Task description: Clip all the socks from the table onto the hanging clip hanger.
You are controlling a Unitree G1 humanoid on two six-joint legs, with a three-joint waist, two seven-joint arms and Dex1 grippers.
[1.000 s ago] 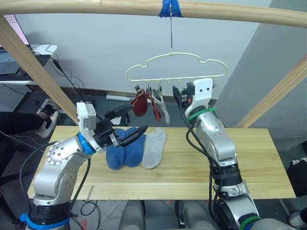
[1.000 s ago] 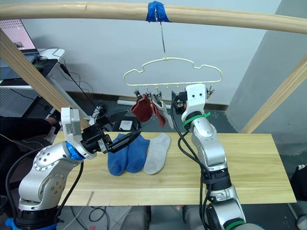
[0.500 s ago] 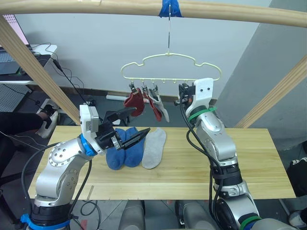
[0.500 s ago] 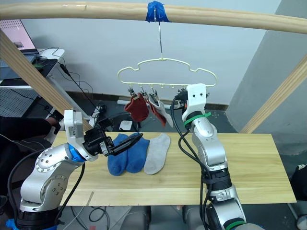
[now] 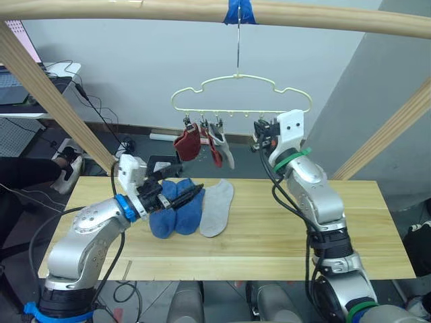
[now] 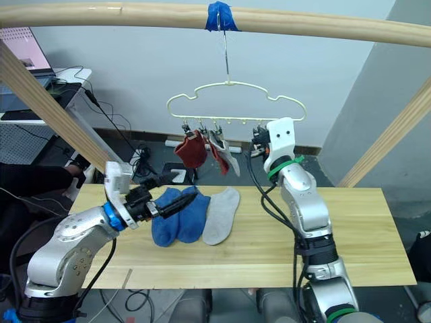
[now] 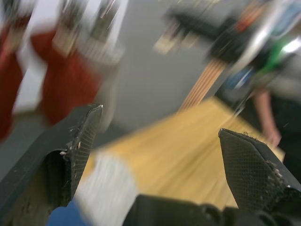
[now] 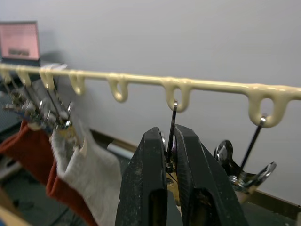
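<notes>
Socks split between two places in the head views: two blue socks (image 5: 174, 210) and one grey sock (image 5: 215, 206) flat on the table (image 5: 337, 222), touching side by side, the grey one on the robot's right of the blue pair. Two red socks (image 5: 187, 144) and a second grey sock (image 5: 225, 149) clipped to the left end of the clip hanger (image 5: 239, 94), hung by its hook from a wooden bar (image 5: 135, 8) under a strip of blue tape (image 5: 239, 11). Left gripper (image 5: 183, 190) high over the blue socks, fingers spread, nothing between them. Right gripper (image 5: 262, 132) raised to the hanger's row of clips, at a clip (image 6: 256, 133) toward the right end.

Left wrist view: two black fingers (image 7: 70, 146) wide apart and empty; beyond them, blurred, the hanging red socks (image 7: 66, 80), the grey sock, and pale table planks.

Right wrist view: fingers (image 8: 146, 188) pressed together on the thin wire stem of a metal clip (image 8: 172, 123) hanging from a loop of the hanger's pale bar (image 8: 141, 80). Another clip (image 8: 244, 165) just beside it. Farther along the bar, the hanging grey sock (image 8: 89, 169) with red fabric behind and below it.
</notes>
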